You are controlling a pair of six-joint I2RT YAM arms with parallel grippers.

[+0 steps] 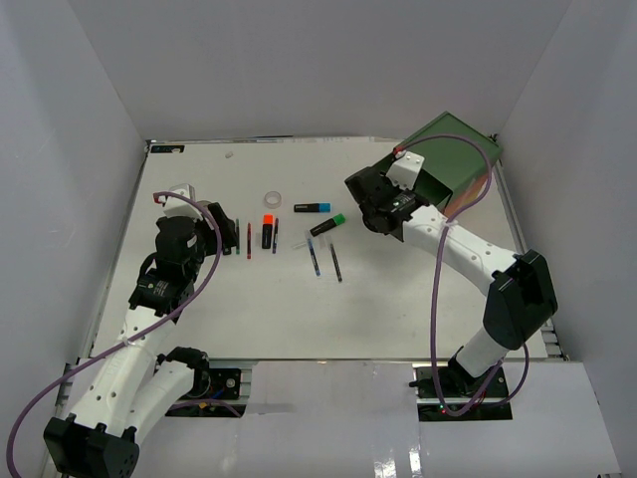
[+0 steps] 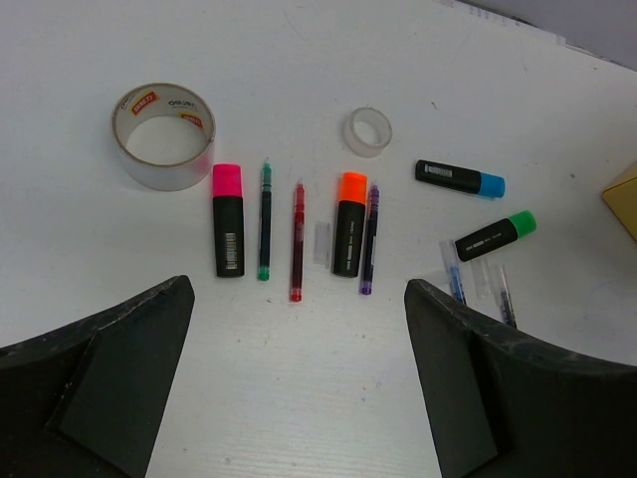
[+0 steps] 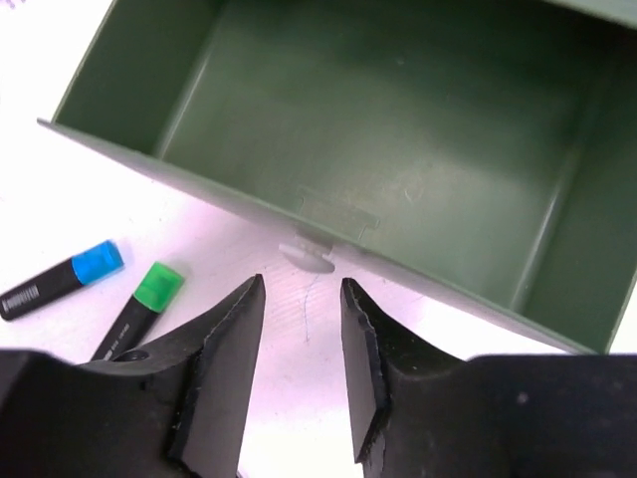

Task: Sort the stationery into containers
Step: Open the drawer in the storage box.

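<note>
The containers are a small chest point(image 1: 468, 159) at the back right, and its green top drawer point(image 3: 378, 110) is pulled open and empty. My right gripper point(image 3: 303, 283) is open just short of the drawer's white knob point(image 3: 307, 249), with nothing between its fingers. The stationery lies in a row mid-table: beige tape roll point(image 2: 162, 149), clear tape roll point(image 2: 368, 131), pink marker point(image 2: 228, 219), orange marker point(image 2: 348, 222), blue marker point(image 2: 460, 178), green marker point(image 2: 496, 235), and thin pens such as the red one point(image 2: 297, 241). My left gripper point(image 2: 299, 287) is wide open, hovering short of them.
White walls enclose the table on three sides. A yellow corner of the chest point(image 2: 625, 199) shows at the right edge of the left wrist view. The blue marker point(image 3: 60, 281) and green marker point(image 3: 144, 304) lie just left of my right gripper.
</note>
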